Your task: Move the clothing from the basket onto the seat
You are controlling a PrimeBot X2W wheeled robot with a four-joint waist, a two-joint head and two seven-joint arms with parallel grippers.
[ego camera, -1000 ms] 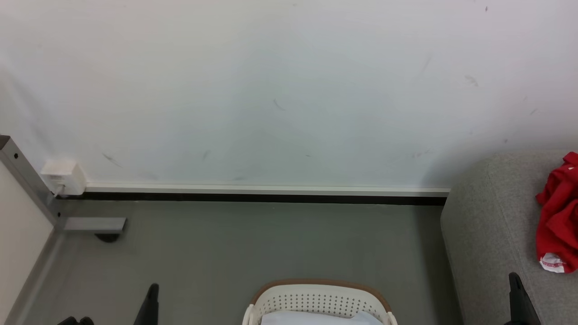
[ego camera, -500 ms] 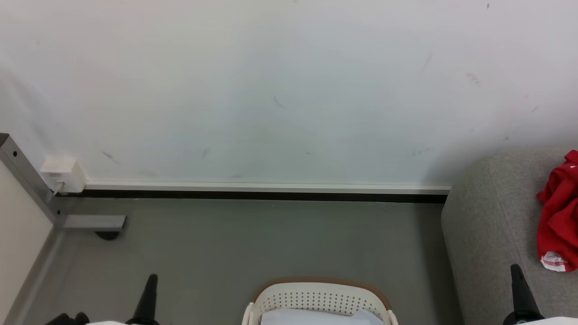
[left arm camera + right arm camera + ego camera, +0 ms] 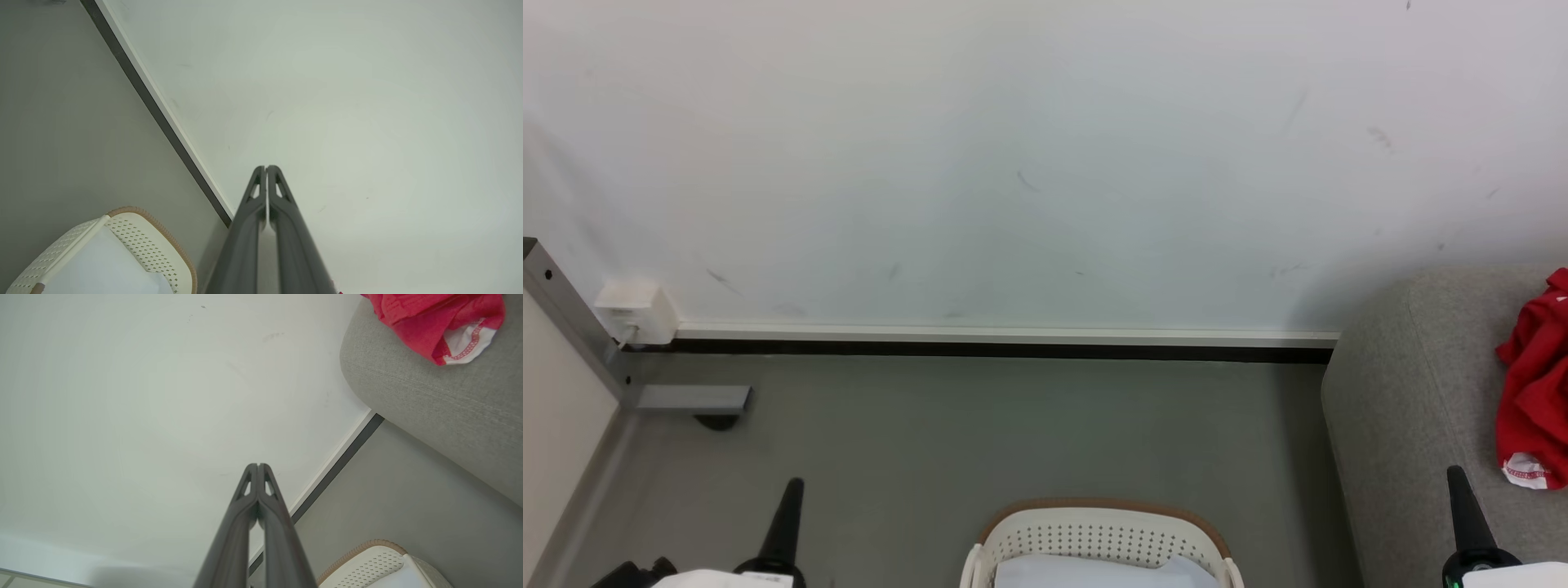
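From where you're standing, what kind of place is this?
Most likely a plain indoor room set up as a home laundry corner, perhaps a test space. A grey upholstered seat with red clothing on it stands by a bare white wall, and a perforated laundry basket sits on the grey floor.

**Both grippers closed, either side of the basket**

The left gripper sits to the basket's left, its fingers pressed together and empty. The right gripper sits to the basket's right, also closed and empty. Both point forward, away from the robot.
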